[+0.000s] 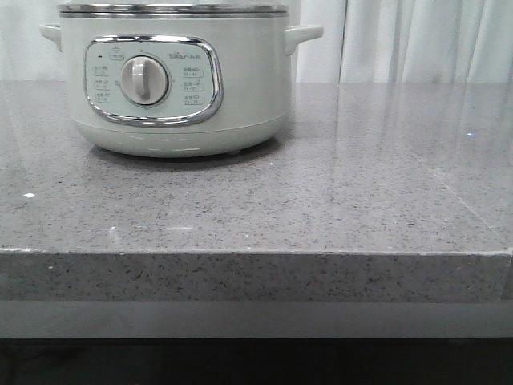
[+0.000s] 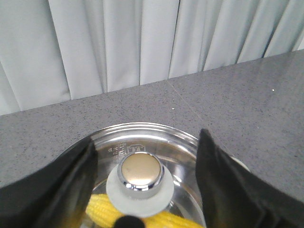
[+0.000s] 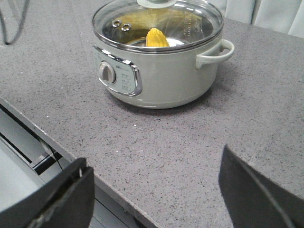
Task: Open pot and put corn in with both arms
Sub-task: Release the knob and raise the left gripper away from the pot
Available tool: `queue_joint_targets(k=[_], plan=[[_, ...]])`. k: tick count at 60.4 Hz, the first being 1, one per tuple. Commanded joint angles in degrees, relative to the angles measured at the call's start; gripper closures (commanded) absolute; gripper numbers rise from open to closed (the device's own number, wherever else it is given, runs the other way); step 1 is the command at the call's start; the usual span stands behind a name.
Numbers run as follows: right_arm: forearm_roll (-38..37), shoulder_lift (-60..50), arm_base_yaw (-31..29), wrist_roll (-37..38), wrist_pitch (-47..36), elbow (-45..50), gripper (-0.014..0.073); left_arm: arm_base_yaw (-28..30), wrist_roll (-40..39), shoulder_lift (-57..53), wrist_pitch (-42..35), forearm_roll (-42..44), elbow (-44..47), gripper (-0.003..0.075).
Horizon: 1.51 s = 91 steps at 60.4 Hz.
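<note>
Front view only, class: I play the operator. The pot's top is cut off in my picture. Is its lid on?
Observer: Yes. The right wrist view shows a glass lid on the pot, with the corn under it.
Operator: I see no arms. Where is the left gripper?
Observer: The left gripper hangs open above the lid, fingers either side of the knob, not touching it.
Operator: And the right?
Observer: The right gripper is open too, apart from the pot, near the table's front edge.
</note>
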Motion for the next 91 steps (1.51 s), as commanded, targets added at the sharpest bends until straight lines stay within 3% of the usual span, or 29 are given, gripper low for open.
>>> queue_joint_targets(k=[1, 12, 47, 62, 66, 72, 87, 91], plan=[[0.06, -0.06, 0.01, -0.01, -4.19, -1.44, 0.0032, -0.19, 2.47, -6.63, 1.11, 0.06, -1.37, 0.0283], [0.06, -0.06, 0.01, -0.01, -4.19, -1.44, 0.0032, -0.19, 3.1, -16.08, 3.92, -0.16, 5.15, 0.0283], [0.06, -0.06, 0.01, -0.01, -3.29, -1.44, 0.0032, -0.19, 3.1, -50.97, 3.82, -1.74, 38.85, 0.0283], [0.06, -0.06, 0.01, -0.01, -3.31, -1.44, 0.0032, -0.19, 3.1, -57.29, 3.82, -1.85, 45.29, 0.0284], [0.06, -0.06, 0.01, -0.01, -3.31, -1.44, 0.0045, -0.19, 3.1, -57.28, 3.82, -1.85, 45.41, 0.0316], [0.06, -0.06, 0.01, -0.01, -3.31, -1.44, 0.0153, -0.19, 3.1, -57.28, 3.4, -1.85, 45.41, 0.0421], [0.06, -0.06, 0.01, -0.01, -3.31, -1.44, 0.0573, -0.19, 3.1, -57.28, 2.87, -1.85, 45.41, 0.0737], [0.06, -0.06, 0.01, -0.01, -3.26, -1.44, 0.0649, -0.19, 3.1, -57.28, 2.87, -1.85, 45.41, 0.0741]])
